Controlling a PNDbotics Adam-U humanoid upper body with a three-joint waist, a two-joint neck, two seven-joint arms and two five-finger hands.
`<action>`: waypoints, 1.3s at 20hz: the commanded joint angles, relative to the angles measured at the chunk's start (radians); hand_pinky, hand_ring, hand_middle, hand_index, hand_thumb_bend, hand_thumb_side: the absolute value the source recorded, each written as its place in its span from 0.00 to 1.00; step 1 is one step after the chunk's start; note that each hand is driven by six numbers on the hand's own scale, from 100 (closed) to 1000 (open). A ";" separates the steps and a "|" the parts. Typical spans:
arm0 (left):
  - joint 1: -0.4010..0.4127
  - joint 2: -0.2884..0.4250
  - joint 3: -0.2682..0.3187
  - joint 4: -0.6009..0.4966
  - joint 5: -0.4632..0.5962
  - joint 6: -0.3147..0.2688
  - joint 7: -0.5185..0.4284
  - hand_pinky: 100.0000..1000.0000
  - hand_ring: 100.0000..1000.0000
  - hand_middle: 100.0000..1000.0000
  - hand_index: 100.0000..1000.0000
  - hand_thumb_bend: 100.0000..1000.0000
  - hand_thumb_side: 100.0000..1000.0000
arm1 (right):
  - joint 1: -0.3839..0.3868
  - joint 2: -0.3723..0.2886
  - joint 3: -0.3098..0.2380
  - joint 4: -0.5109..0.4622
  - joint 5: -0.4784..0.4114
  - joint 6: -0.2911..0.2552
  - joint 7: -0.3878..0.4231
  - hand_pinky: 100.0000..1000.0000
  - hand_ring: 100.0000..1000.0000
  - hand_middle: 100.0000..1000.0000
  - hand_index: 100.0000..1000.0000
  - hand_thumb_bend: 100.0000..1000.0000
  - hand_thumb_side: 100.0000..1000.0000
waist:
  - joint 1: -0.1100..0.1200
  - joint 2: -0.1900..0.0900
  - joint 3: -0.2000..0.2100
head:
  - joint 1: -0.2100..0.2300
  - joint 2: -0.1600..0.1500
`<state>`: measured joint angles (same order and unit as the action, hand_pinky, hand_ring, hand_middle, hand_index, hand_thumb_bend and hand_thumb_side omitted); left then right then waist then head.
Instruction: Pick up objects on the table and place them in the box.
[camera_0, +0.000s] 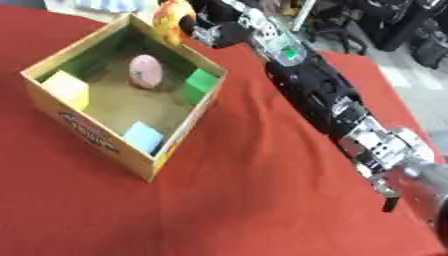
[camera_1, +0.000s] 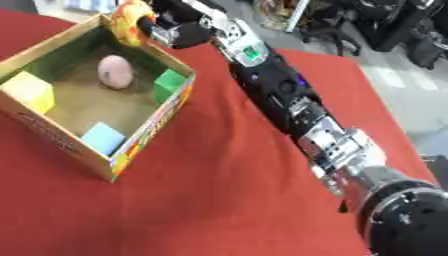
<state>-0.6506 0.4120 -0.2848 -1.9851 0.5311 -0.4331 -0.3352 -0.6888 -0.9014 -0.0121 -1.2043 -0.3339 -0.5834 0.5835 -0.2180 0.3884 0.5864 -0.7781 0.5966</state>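
An open cardboard box (camera_0: 179, 137) stands on the red tablecloth at the left. Inside it lie a pink egg-shaped thing (camera_0: 145, 71), a yellow block (camera_0: 68, 88), a green block (camera_0: 200, 84) and a light blue block (camera_0: 142, 136). My right arm stretches from the lower right up to the box's far corner. There my right hand (camera_0: 213, 31) is curled round a rounded orange and yellow object (camera_0: 172, 20), held above the far rim of the box. My left hand shows in neither view.
The red cloth (camera_0: 245, 200) runs bare in front of and to the right of the box. Beyond the table's far edge there are a grey floor and dark chairs and equipment (camera_0: 385, 25).
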 joint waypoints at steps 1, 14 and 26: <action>-0.012 0.009 0.005 -0.015 -0.001 0.003 -0.005 0.81 0.80 0.76 0.77 0.00 0.53 | -0.017 -0.025 -0.015 -0.002 0.037 -0.324 0.323 1.00 0.00 0.45 0.64 0.00 0.11 | 0.008 -0.033 -0.002 | 0.000 -0.006; -0.008 0.003 0.005 -0.015 -0.007 0.008 -0.006 0.80 0.80 0.76 0.77 0.00 0.52 | -0.001 -0.025 -0.033 -0.089 0.138 -0.324 0.323 1.00 0.00 0.72 0.89 0.00 0.12 | 0.012 -0.031 -0.004 | 0.003 -0.004; 0.045 0.029 0.033 -0.015 -0.031 0.000 0.051 0.80 0.80 0.75 0.76 0.00 0.52 | 0.229 -0.135 -0.192 -0.269 -0.263 -0.323 0.208 1.00 0.00 0.68 0.84 0.00 0.39 | 0.028 -0.052 -0.054 | 0.132 0.009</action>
<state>-0.5994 0.4168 -0.2661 -1.9851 0.5049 -0.4316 -0.2943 -0.4572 -0.9727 -0.1678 -1.4327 -0.5431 -0.6330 0.5339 -0.2166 0.3740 0.5311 -0.6636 0.6053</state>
